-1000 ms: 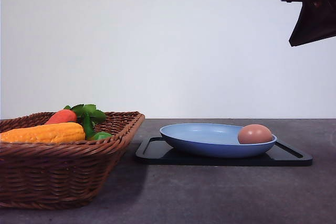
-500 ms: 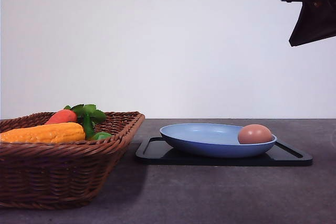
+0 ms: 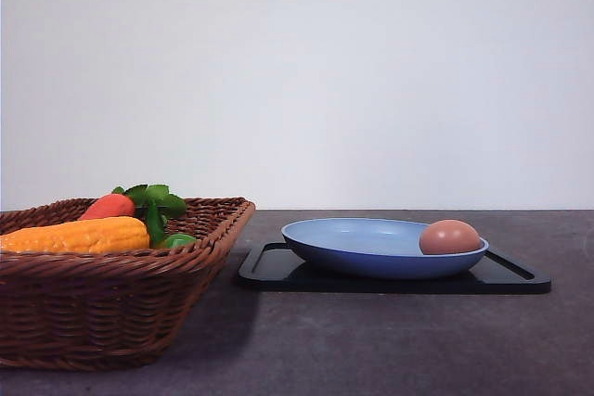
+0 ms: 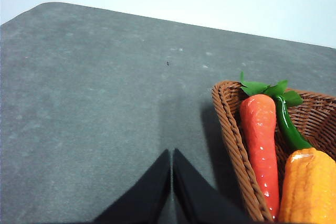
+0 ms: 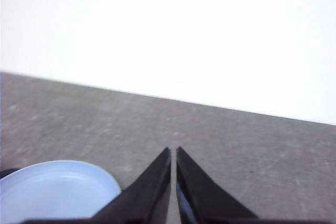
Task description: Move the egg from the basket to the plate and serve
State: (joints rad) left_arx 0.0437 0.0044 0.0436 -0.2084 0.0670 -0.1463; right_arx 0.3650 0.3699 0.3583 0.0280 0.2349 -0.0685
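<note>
egg (image 3: 450, 236): showing smooth brown-pink. plate (image 3: 371, 246): showing matte light blue. tray (image 3: 501, 275): showing flat black. basket (image 3: 102, 308): showing brown woven wicker, braided rim. carrot (image 4: 261, 148): showing orange-red, green leaves. corn cob (image 3: 76, 235): showing yellow-orange. tabletop (image 3: 390, 345): showing mottled dark grey. wall (image 3: 371, 81): showing plain white.

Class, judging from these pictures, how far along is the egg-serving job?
Done: the egg lies in the plate, out of the basket. In hand: nothing; the left pincer and right pincer are shut and empty. Left: nothing; the plate sits on the black tray.
</note>
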